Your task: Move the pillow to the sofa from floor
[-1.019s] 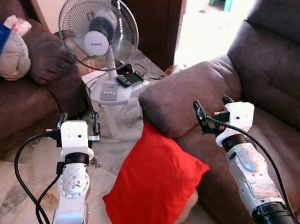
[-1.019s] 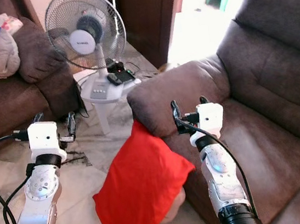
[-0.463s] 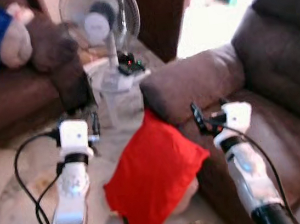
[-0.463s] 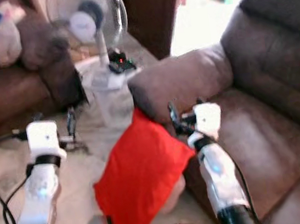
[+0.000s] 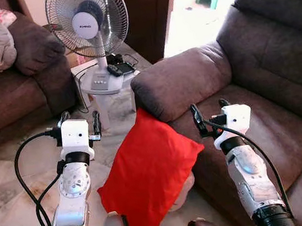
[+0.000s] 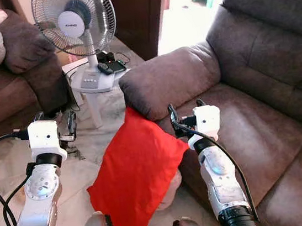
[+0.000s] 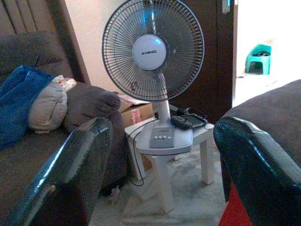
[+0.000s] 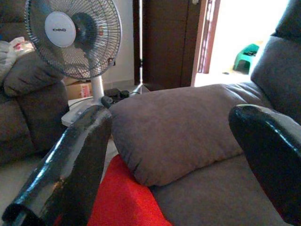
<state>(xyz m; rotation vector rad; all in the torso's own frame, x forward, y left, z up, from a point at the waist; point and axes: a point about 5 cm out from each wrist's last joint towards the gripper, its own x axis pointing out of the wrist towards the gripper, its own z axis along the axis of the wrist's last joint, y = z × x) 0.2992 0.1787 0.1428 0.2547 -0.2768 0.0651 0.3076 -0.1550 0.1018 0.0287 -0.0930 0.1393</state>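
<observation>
the red pillow (image 5: 148, 177) is showing a smooth, matt cloth cover with soft creases, and the brown sofa (image 5: 255, 60) at two o'clock is wearing a napped, suede-like fabric with no shine. the floor (image 5: 5, 193) at eight o'clock is looking like polished veined stone. the fan (image 5: 89, 21) at eleven o'clock is showing a thin wire grille over white plastic. both arms are gleaming silver metal, and the left gripper (image 7: 155, 188) fingers (image 7: 70, 174) are looking like glossy black plastic.

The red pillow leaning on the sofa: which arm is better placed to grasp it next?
Probably the right. The right tool hangs open over the sofa seat beside the red pillow, close to its right corner; the left tool, also open, is farther off, over the floor.
</observation>
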